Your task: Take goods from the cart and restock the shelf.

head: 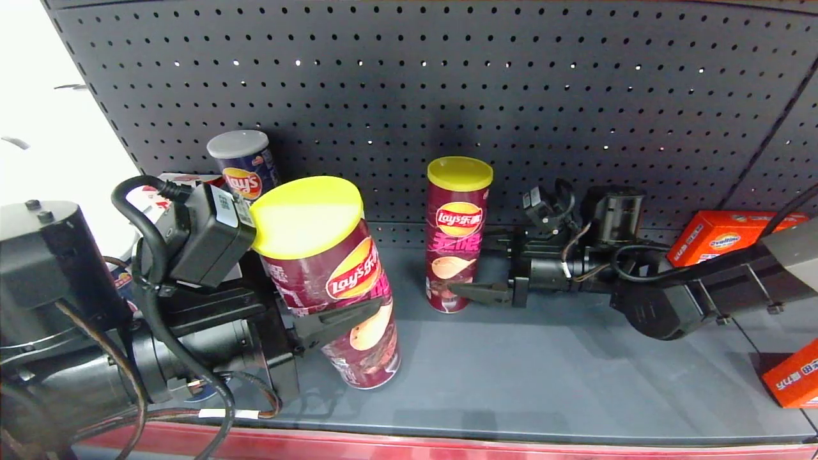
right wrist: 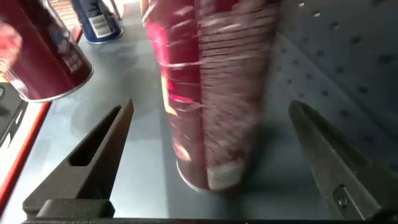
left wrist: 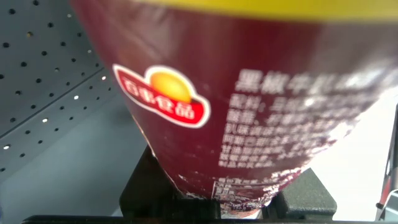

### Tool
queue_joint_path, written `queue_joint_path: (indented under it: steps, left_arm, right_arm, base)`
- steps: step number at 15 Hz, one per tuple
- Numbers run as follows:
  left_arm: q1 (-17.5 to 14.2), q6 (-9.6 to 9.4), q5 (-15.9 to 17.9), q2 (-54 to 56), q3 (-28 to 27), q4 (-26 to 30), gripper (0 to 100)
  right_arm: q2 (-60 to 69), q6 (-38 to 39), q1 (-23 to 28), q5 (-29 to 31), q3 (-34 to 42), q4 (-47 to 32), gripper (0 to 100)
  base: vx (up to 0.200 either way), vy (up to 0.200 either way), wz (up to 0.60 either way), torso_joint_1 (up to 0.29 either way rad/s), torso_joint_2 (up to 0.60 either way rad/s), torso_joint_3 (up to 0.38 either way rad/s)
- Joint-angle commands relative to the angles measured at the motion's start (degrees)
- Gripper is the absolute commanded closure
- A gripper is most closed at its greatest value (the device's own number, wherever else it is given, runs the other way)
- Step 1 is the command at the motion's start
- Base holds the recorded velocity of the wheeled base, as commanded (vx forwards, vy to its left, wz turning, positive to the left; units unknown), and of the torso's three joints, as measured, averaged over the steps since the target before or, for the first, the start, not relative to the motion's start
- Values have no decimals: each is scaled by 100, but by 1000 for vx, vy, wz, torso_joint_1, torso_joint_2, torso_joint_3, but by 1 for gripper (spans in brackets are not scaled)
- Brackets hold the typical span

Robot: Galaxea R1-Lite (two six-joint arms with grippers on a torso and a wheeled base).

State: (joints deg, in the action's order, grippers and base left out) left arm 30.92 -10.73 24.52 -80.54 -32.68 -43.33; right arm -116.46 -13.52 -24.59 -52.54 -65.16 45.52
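Note:
My left gripper (head: 339, 300) is shut on a maroon chips can (head: 326, 275) with a yellow lid, held tilted over the front left of the grey shelf (head: 543, 377). Up close, that can's label (left wrist: 249, 93) rises out of the gripper base. A second maroon can (head: 457, 233) stands upright mid-shelf. My right gripper (head: 473, 265) is open around its lower half, one finger (head: 479, 292) in front and the other behind. The right wrist view has this can (right wrist: 211, 93) between the spread fingers (right wrist: 93, 155) with gaps on both sides, and the held can (right wrist: 43, 56) farther off.
A blue can (head: 243, 163) with a grey lid stands at the back left by the pegboard wall (head: 511, 83). Orange boxes sit at the right (head: 722, 236) and front right (head: 792, 383). Bare shelf floor lies between the cans and the boxes. A red strip (head: 447, 447) marks the front edge.

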Motion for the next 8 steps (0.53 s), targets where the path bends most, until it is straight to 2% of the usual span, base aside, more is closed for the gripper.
queue_joint_path:
  steps: [1,7,8]
  left_arm:
    - [-7,1,1,4,-10,0,100]
    - [-7,1,1,-5,-1,0,100]
    - [-7,1,1,-5,8,0,100]
  right_arm:
    - [-290,-2,-99,-2,-146,1,0]
    - [-510,-2,-195,16,-410,-8,0]
    - [-615,-2,-213,16,-489,45,100]
  base:
    - [0,0,0,0,0,0]
    - [0,0,0,0,0,0]
    - [0,0,0,0,0,0]
